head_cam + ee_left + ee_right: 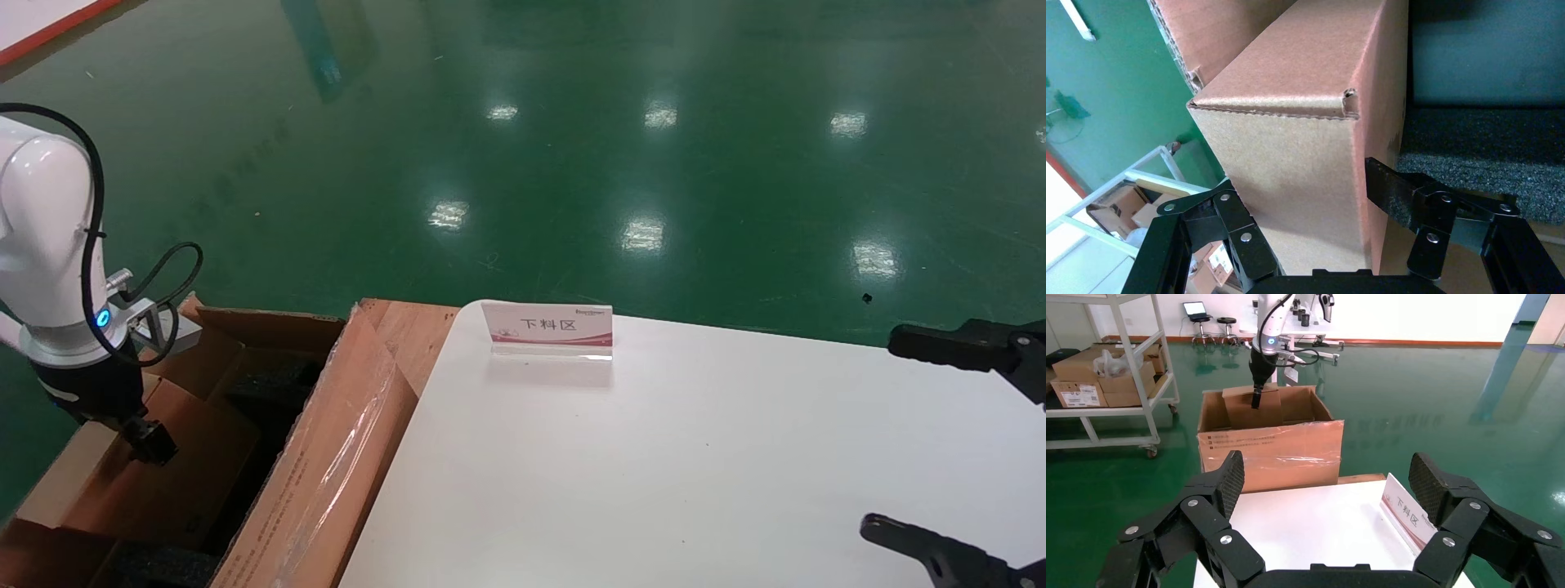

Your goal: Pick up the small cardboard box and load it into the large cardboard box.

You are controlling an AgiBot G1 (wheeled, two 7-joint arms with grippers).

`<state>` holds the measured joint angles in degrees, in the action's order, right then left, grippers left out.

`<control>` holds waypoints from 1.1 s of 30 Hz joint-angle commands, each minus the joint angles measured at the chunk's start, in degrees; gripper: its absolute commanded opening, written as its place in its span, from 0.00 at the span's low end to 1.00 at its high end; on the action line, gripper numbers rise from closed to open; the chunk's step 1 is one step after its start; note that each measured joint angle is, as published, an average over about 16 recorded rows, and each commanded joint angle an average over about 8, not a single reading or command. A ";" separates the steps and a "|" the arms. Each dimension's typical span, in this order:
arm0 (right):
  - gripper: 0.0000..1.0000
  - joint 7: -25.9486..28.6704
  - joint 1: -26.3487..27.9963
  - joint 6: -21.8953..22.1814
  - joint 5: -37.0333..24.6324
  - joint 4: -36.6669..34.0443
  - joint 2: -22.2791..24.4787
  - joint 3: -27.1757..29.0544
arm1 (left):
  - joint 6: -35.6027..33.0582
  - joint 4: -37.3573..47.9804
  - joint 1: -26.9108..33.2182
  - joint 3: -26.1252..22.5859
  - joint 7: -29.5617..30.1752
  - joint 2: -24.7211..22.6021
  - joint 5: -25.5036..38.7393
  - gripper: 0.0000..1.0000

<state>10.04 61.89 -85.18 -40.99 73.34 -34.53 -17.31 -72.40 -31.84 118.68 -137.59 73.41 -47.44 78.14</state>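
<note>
The small cardboard box stands inside the large cardboard box, over black foam. My left gripper is shut on it from above. In the left wrist view the plain tan small cardboard box fills the space between the left gripper fingers, and one pad presses its side. The right wrist view shows the small cardboard box rising above the rim of the large cardboard box, with the left gripper on top. My right gripper hovers open over the table's right side.
A white table holds a small pink-and-white sign near its far edge. The taped flap of the big carton leans against the table's left edge. A shelf cart with cartons stands beyond it on the green floor.
</note>
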 commanded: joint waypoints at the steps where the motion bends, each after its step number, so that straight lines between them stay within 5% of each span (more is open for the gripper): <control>1: 1.00 0.00 0.00 0.00 0.00 0.00 0.00 -0.01 | -0.07 1.46 -0.85 0.19 -0.64 -0.54 -0.43 0.35; 5: 1.00 -0.01 0.00 0.01 0.01 -0.01 0.01 -0.01 | -0.29 3.19 -1.63 0.51 -1.39 -1.18 -1.04 0.85; 7: 1.00 -0.01 -0.01 0.01 0.01 -0.01 0.01 -0.01 | -0.34 3.55 -1.82 0.59 -1.52 -1.33 -1.21 1.00; 33: 1.00 0.00 -0.01 0.02 0.02 -0.02 0.01 -0.01 | -0.29 2.60 -1.35 0.43 -1.20 -0.92 -0.82 1.00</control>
<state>10.04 61.89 -85.16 -40.97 73.32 -34.52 -17.33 -72.67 -29.22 117.32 -137.16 72.21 -48.37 77.32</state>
